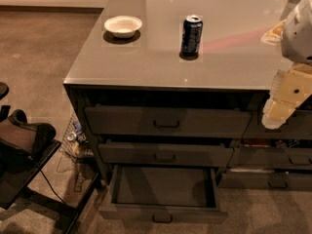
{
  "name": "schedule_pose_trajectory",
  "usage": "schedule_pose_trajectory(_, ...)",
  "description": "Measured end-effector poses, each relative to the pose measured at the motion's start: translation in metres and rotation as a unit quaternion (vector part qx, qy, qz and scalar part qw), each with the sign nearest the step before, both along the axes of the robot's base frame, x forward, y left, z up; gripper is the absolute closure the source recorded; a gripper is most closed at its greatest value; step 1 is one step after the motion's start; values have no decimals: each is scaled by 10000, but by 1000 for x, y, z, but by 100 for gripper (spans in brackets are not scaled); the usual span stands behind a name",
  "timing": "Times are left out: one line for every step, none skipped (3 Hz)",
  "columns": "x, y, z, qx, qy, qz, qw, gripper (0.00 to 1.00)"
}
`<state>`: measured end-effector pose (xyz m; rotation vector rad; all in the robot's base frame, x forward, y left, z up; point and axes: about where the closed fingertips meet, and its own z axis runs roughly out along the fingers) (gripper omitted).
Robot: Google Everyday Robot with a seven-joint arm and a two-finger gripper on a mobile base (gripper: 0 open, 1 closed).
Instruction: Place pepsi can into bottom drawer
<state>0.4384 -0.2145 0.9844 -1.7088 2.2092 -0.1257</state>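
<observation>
My end effector (pixel 279 112) is at the right edge of view, pale and blocky. It hangs by the near right corner of the counter (pixel 234 62), well above the level of the counter top. It holds nothing. Its fingers are apart. It is well apart from the can.

The pepsi can (pixel 191 35) stands upright on the counter, roughly mid-width and a bit toward the far side. It is dark blue with pale markings, silver top with pull tab facing up. A white bowl (pixel 123 26) sits left of the can, upright, well apart from it and wider than it. A pale item (pixel 273 33) lies at the far right of the counter, partly hidden by my arm, so I can't identify it.

The bottom drawer (pixel 163 213) of the left three-drawer stack is pulled out toward the near side. Its interior is dark and I see nothing in it. The bar handle is on the front panel. The middle drawer (pixel 165 153) and top drawer (pixel 166 121) above it are pushed in.

A dark chair (pixel 22 147) is on the left on the carpet. A wire rack (pixel 73 141) holding small items stands against the left side of the cabinet.
</observation>
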Motion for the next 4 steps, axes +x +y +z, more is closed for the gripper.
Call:
schedule_pose_trajectory(0,0,0,0,0,0,10000,0)
schedule_pose_trajectory(15,-6,-6,362,-83,-163,9992,0)
schedule_pose_trajectory(42,-13,-18,832,-199,-318,9958,0)
schedule_pose_trajectory(66,-21,-23,1410,-463,-446,9879,0)
